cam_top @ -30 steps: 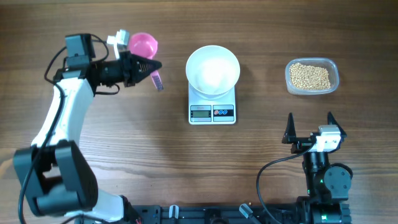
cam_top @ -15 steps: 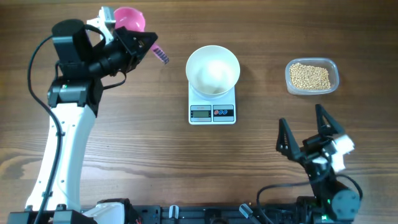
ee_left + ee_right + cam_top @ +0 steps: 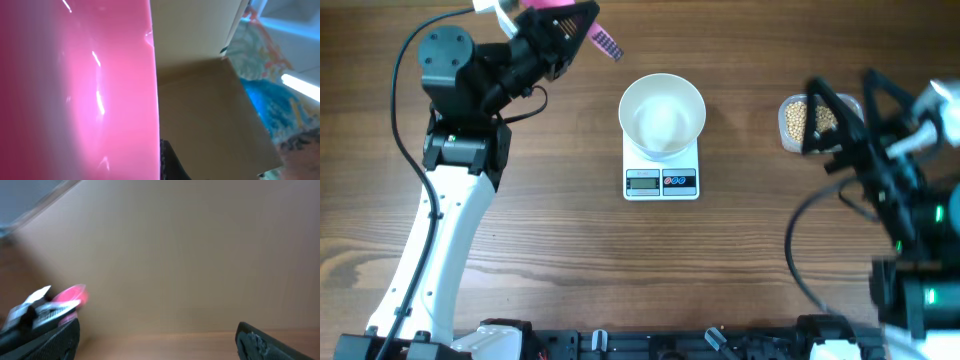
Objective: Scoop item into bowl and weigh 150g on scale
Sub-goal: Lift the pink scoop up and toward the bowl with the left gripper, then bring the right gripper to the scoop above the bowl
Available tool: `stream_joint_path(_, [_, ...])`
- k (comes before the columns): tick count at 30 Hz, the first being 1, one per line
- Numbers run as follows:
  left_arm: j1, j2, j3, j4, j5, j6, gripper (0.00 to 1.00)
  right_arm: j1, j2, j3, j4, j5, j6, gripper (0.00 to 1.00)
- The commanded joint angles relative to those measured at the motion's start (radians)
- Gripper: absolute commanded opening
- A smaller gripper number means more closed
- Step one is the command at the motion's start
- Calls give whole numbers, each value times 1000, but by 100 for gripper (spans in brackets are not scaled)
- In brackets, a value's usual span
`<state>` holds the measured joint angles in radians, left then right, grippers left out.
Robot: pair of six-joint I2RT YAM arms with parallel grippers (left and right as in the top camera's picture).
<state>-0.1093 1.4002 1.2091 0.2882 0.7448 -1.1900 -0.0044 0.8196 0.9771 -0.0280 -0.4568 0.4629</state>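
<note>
Wood-grain table (image 3: 560,230) holds scale (image 3: 661,180) with bowl (image 3: 662,112) atop, beige wall (image 3: 190,255) behind.

no legible text, scale (image 3: 661,180) display unreadable

- bowl (image 3: 662,112) on scale (image 3: 661,182), right of left gripper (image 3: 582,20) fingertips.
- tub (image 3: 783,125) holding beans (image 3: 797,118) beneath right gripper (image 3: 848,108) fingertips, right of scale.
- scoop (image 3: 75,90) between left fingertips, behind-left of bowl.
</note>
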Motion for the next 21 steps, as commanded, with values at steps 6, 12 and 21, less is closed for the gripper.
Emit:
stream_joint_path(6, [-74,-3,9,105,-59,-150,4,64,496,34,827,-513,1023,92])
stream_joint_path(12, [-149,8,8,99,-112,-44,4,268,573,34,767,-424,1296,92])
stream_joint_path(21, [-236,8,8,-1,-197,-58,4,322,574,33,740,-347,1296,67])
